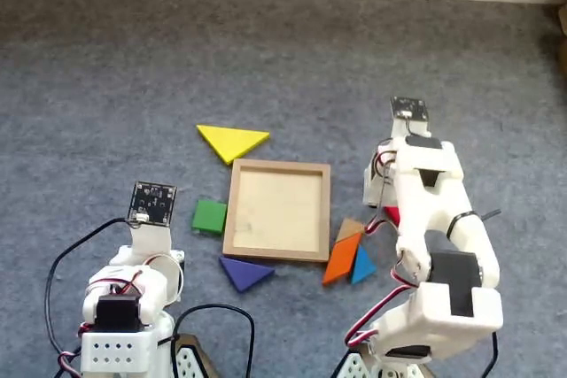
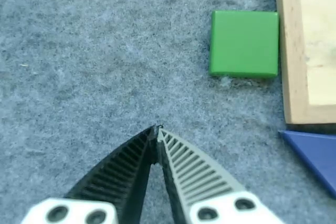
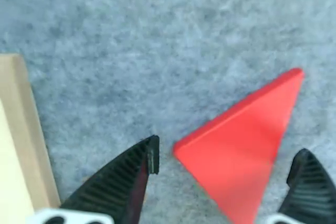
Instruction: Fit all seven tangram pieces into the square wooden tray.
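**Red triangle (image 3: 241,161) straddled by the open right tool (image 3: 228,161); tray (image 1: 278,166) bare**

Wood shows across the whole floor of the tray, so none of the seven pieces is in yet. All lie on the grey counter (image 1: 106,86) around it. The yellow triangle (image 1: 232,141) is beyond the far rim and the green square (image 2: 244,43) just beside the left rim. The purple triangle (image 1: 245,272) is off the near left corner. The orange piece (image 1: 342,258), blue triangle (image 1: 361,265) and brown piece (image 1: 349,228) bunch at the near right corner. The red triangle lies just off the right rim, under the right arm.

The right tool is spread wide and holds nothing, with one finger on either side of the red triangle. That straddle looks like the set-up for a pinch across the piece, so picking it up appears to be the step in hand.

The left tool (image 2: 158,128) is closed tip to tip on nothing, over bare counter short of the green square. It is probably parked clear so the other arm has the tray to itself.
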